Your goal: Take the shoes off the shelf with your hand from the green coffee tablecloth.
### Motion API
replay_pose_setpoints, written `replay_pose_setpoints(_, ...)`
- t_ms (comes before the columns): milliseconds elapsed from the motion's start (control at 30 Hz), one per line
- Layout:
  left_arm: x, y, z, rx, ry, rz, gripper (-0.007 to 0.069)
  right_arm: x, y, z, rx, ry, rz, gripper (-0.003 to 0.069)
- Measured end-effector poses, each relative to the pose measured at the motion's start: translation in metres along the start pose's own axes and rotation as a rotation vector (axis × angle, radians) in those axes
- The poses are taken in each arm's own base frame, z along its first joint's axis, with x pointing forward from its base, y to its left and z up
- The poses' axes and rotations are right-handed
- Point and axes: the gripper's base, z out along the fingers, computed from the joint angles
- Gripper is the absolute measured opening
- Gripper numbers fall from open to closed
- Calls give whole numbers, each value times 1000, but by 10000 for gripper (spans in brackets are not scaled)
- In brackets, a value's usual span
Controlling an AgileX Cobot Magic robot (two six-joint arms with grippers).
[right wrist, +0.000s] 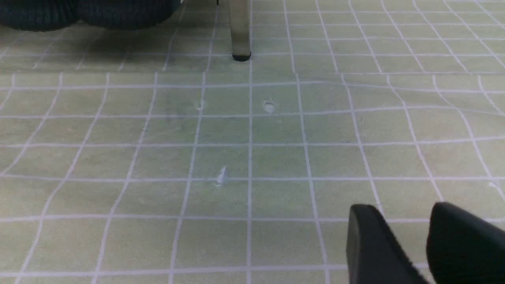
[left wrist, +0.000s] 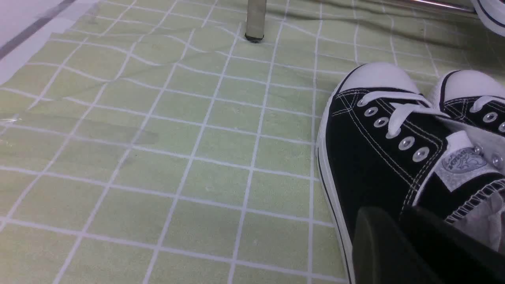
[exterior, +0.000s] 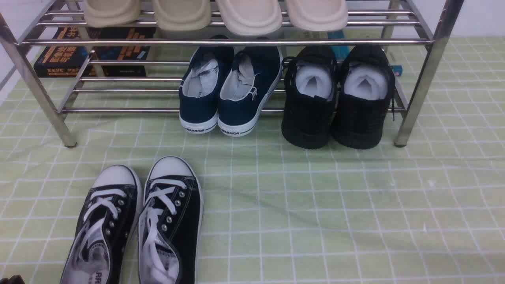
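The shoes (exterior: pixel 311 118) stand at 1 o'clock on the shelf (exterior: pixel 118 41), lower tier, long axis 12 to 6, heels at 6. The right gripper (right wrist: pixel 396 211), jaws apart, seems nearer, with the shoes toward its 11 o'clock. The left gripper (left wrist: pixel 402 236) is slightly open.

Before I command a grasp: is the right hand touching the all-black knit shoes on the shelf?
Apart. The right wrist view shows a wide stretch of bare green tablecloth between the right hand and the shoes.
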Motion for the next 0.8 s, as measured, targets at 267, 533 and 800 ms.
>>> replay_pose_setpoints(267,0,0,0,0,0,0,122,0,0,0,0,0,0,237)
replay_pose_setpoints(533,0,0,0,0,0,0,127,0,0,0,0,0,0,237)
replay_pose_setpoints(800,0,0,0,0,0,0,139,-1,0,0,1,-10,10,237)
